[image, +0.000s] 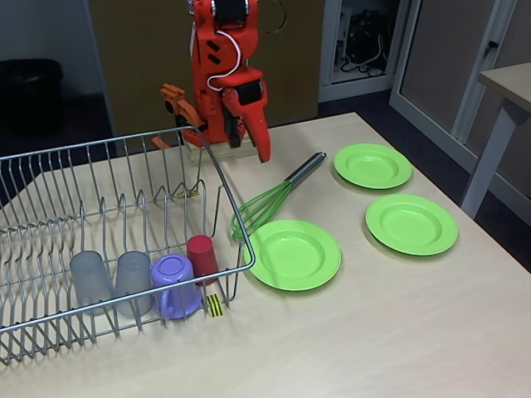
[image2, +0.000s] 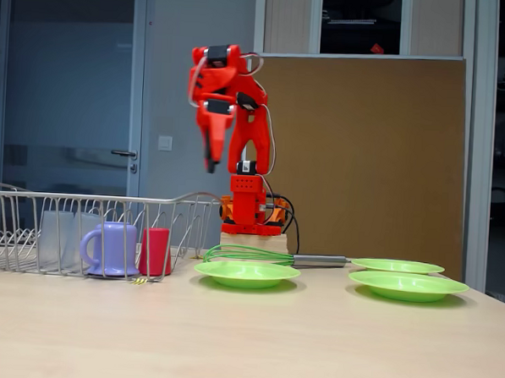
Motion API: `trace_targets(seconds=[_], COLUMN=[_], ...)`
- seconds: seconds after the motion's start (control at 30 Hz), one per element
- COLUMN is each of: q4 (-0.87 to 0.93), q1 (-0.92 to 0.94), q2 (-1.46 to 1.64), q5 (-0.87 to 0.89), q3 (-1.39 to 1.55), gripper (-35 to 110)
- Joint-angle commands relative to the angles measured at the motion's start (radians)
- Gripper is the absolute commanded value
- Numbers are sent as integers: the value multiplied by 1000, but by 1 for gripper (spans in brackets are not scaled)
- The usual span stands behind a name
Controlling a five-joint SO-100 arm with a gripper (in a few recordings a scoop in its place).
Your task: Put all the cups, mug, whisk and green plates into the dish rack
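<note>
Pale wooden counter (image: pixel 373 332) carries a wire dish rack (image: pixel 50 166) at left and three green plates at right, with an orange arm folded upright behind them.

Inside the rack's front edge stand two frosted-grey cups (image: pixel 90 278) (image: pixel 133 280), a lilac mug (image: pixel 175 286) and a small red cup (image: pixel 202 255), side by side; the nearest plate (image: pixel 294 254) lies just beside the rack, the other two (image: pixel 411 223) (image: pixel 372 165) well apart to the right; the whisk (image: pixel 274 199) lies on the counter, green loops touching the rack's corner, dark handle pointing away; the gripper (image: pixel 259 141) hangs raised above the counter, pointing down, holding nothing; whether its fingers are together or apart cannot be told.
</note>
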Motion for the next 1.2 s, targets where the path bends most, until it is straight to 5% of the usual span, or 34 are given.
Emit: trace_targets(seconds=[0.0,0.27,0.5,0.7,1.17], q4=[48,-137,-255,-344,-706], q1=[-184,-571,-833,-954,-943], q2=[156,232,161,112,133], q5=[146,657,723,773,773], q3=[110,288,388,548,894], gripper=[38,8,7,30,34])
